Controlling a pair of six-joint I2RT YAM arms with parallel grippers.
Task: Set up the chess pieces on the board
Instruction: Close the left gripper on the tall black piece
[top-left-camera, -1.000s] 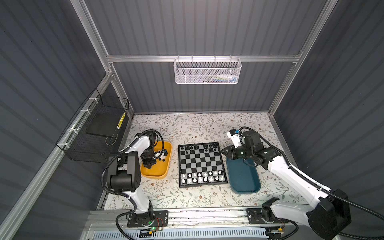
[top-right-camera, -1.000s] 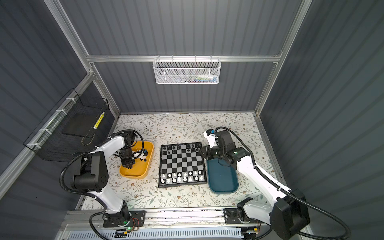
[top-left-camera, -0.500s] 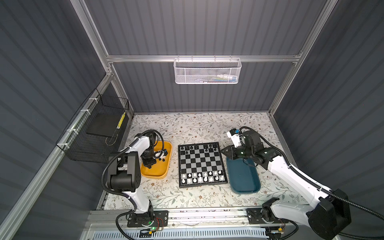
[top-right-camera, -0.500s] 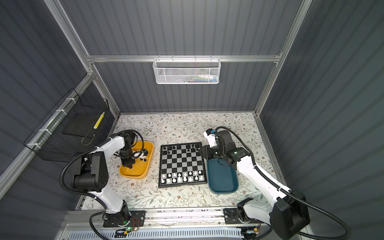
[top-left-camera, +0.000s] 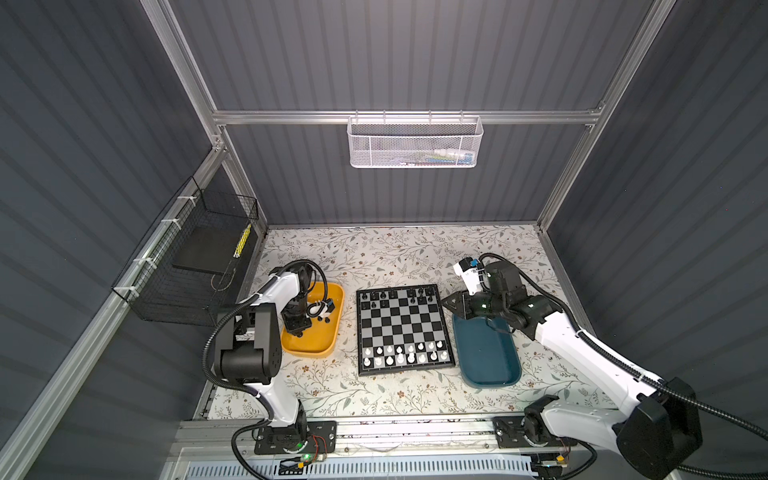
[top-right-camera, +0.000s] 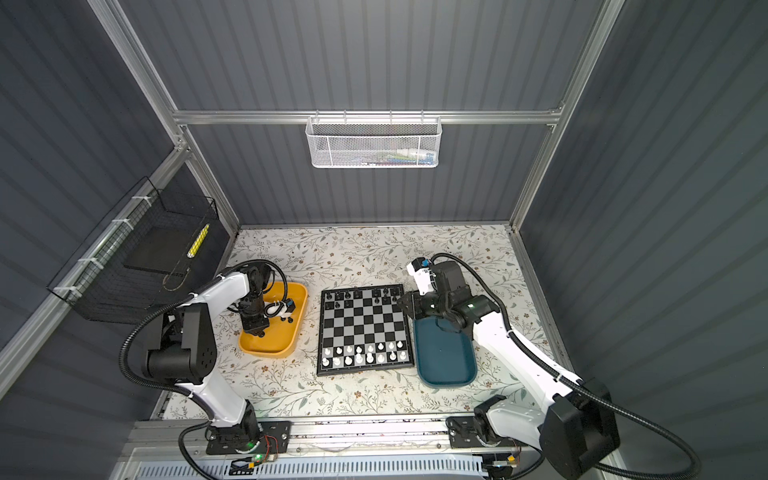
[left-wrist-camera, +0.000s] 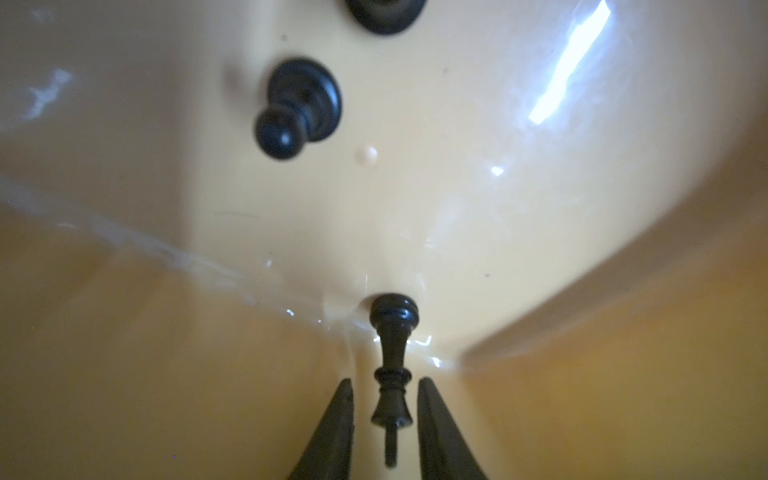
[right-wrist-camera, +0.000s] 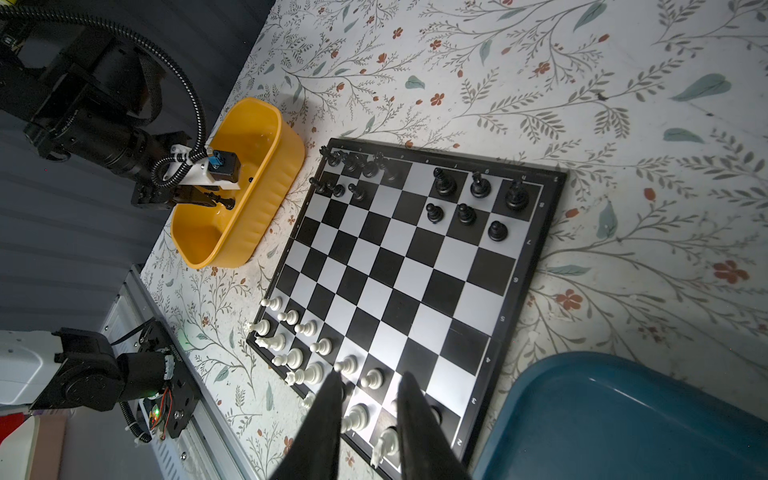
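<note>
Currently straddling black piece (left-wrist-camera: 392, 328) in yellow tray (left-wrist-camera: 540, 228), left of board (right-wrist-camera: 415, 270), with left end effector (left-wrist-camera: 385, 380) parted, untouching: probably aligning pinch. With right end effector (right-wrist-camera: 370, 374) parted, empty, off board's far-right edge, clear of black ranks (right-wrist-camera: 466, 214).

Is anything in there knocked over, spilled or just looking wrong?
Nothing stands out. The chess pieces on the board stand upright in tidy rows; the gaps among the black ones are just unfilled squares, and the left fingers straddle another black piece in the yellow tray.
</note>
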